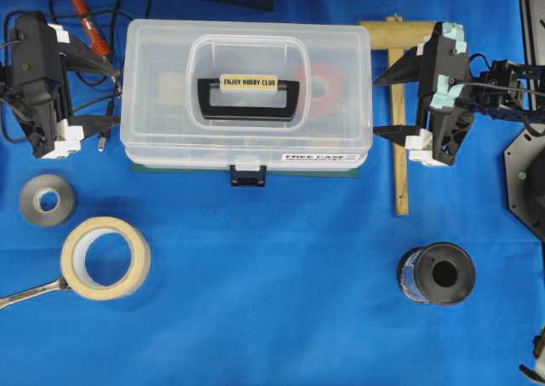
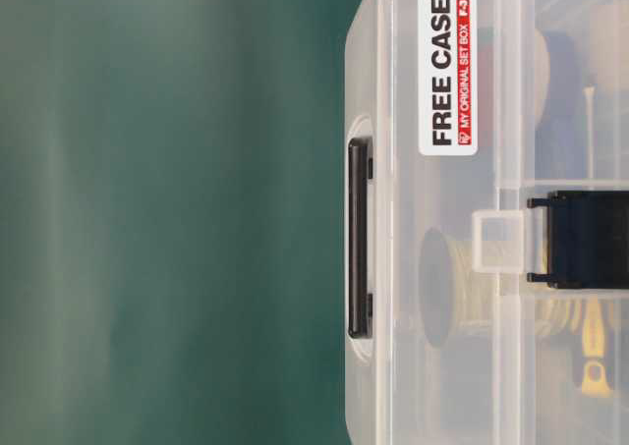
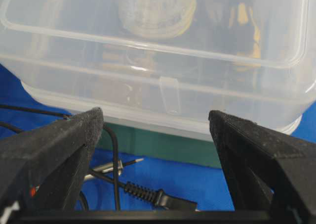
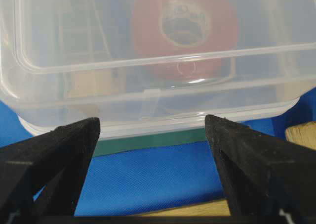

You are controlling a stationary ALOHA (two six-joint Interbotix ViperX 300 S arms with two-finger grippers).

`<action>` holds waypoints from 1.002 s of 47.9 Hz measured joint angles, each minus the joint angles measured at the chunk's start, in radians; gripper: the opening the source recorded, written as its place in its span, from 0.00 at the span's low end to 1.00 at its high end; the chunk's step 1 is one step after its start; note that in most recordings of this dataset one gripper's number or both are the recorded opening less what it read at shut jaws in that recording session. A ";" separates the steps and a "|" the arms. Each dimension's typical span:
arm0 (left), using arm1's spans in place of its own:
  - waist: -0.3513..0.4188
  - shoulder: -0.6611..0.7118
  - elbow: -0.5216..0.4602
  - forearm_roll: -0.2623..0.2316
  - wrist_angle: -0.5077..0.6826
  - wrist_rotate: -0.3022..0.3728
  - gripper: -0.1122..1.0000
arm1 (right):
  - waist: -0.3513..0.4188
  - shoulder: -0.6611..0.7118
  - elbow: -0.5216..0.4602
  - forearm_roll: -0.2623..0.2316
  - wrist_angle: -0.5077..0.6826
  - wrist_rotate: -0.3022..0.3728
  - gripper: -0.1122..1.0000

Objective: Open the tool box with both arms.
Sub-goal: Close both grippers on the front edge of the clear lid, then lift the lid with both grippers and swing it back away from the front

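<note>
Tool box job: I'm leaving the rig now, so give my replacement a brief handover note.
Left hand: open, empty, at the tool box's left end, not touching.
Right hand: open, empty, at its right end, a small gap left.
Tool box: on the blue cloth, lid down, dark front latch unfastened.
Done: both hands lined up at the ends.
Left: lift the lid.

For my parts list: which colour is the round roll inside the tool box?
Red roll, seen through the closed clear tool box; the right wrist view shows it best.
</note>
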 measured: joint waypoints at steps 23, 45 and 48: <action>0.000 -0.002 0.000 0.000 -0.032 -0.003 0.87 | 0.000 -0.008 -0.009 -0.003 0.005 -0.002 0.87; 0.009 -0.071 0.000 0.000 -0.046 -0.003 0.87 | -0.012 -0.089 -0.023 -0.005 0.032 -0.006 0.87; 0.011 -0.084 0.000 -0.002 -0.057 -0.003 0.87 | -0.014 -0.101 -0.023 -0.005 0.032 -0.006 0.87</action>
